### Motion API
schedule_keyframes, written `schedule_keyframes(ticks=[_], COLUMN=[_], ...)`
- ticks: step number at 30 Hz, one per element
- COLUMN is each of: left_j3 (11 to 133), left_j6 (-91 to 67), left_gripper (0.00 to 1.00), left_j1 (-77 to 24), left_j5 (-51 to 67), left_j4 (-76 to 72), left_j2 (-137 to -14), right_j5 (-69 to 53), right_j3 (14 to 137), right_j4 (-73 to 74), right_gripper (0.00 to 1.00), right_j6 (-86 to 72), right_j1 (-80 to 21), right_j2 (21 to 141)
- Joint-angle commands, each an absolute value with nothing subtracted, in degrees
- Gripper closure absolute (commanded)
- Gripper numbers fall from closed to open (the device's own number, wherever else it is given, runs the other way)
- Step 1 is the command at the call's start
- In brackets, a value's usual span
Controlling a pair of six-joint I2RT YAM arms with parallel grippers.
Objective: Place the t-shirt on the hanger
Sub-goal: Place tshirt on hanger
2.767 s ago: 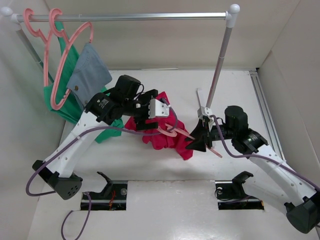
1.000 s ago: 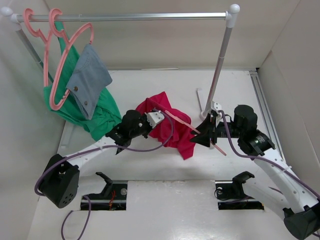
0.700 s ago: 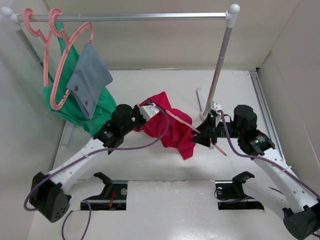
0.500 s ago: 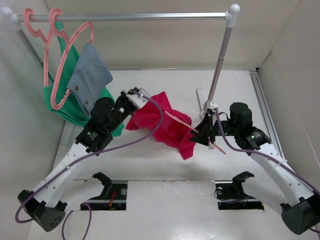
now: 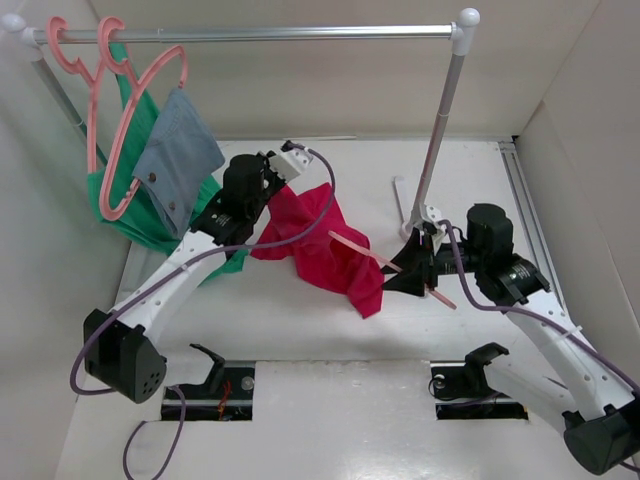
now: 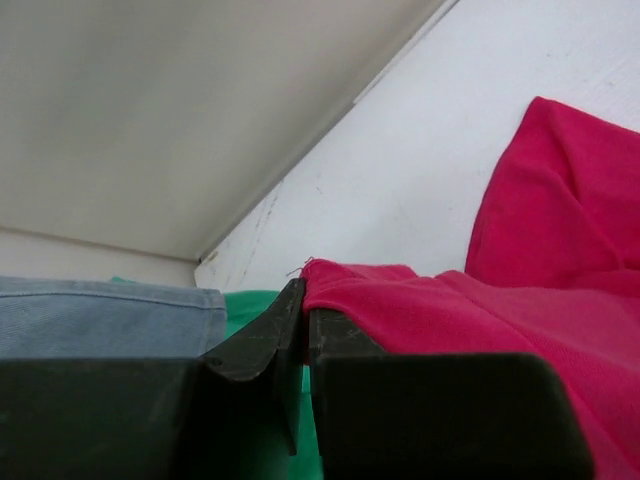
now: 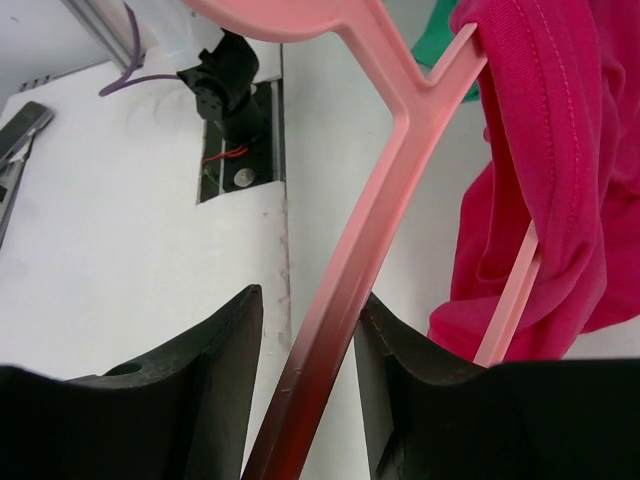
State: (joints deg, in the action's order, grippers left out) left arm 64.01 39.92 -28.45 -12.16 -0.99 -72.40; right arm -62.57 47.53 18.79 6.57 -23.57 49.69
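Open white table [image 5: 300,330] spreads from 5 to 7 o'clock of the crumpled crimson t-shirt [image 5: 325,250], which sits mid-table with its 11 o'clock edge raised. Only the wrist view shows the left gripper [image 6: 303,300] pinched closed on that edge. At 3 o'clock the right gripper [image 7: 305,310] clamps the pink hanger [image 7: 345,250], whose arm runs into the cloth.

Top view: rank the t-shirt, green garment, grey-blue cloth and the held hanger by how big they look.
1. t-shirt and green garment: too close to rank, and the green is partly covered.
2. grey-blue cloth, slightly smaller.
3. hanger, only thin strips showing.
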Motion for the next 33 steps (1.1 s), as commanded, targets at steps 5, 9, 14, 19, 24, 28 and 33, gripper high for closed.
schedule_keyframes(ticks=[5, 9, 14, 19, 24, 28, 33], left_j3=[72.4, 72.9, 73.5, 73.5, 72.9, 68.2, 62.6], left_j6=[36.0, 33.9, 32.6, 30.2, 42.0, 47.8, 53.4], left_gripper=[0.45, 0.23, 0.21, 0.46, 0.64, 0.29, 0.0], left_j1=[-28.6, -28.6, -28.6, -28.6, -28.6, -28.6, -30.5], left_j5=[-7.9, -0.5, 9.6, 16.2, 34.8, 39.2, 40.6], left_j4=[7.6, 9.1, 8.5, 9.6, 21.7, 23.4, 18.9], left_j2=[-75.8, -71.8, -65.1, -62.2, -59.4, -58.0, -57.3], right_j5=[-65.8, -64.3, -63.6, -61.4, -60.7, -62.4, -62.9], right_j3=[49.2, 48.2, 48.2, 48.7, 49.2, 49.8, 51.1], right_j4=[13.1, 11.9, 11.3, 11.3, 11.3, 10.8, 10.8], right_gripper=[1.0, 1.0, 1.0, 1.0, 1.0, 1.0, 1.0], right_j6=[6.7, 6.1, 6.1, 6.6, 6.6, 6.6, 6.6], right_j1=[-23.2, -23.2, -23.2, -23.2, -22.6, -22.6, -22.6], right_j2=[46.7, 46.7, 48.3, 48.3, 49.4, 49.9, 49.9])
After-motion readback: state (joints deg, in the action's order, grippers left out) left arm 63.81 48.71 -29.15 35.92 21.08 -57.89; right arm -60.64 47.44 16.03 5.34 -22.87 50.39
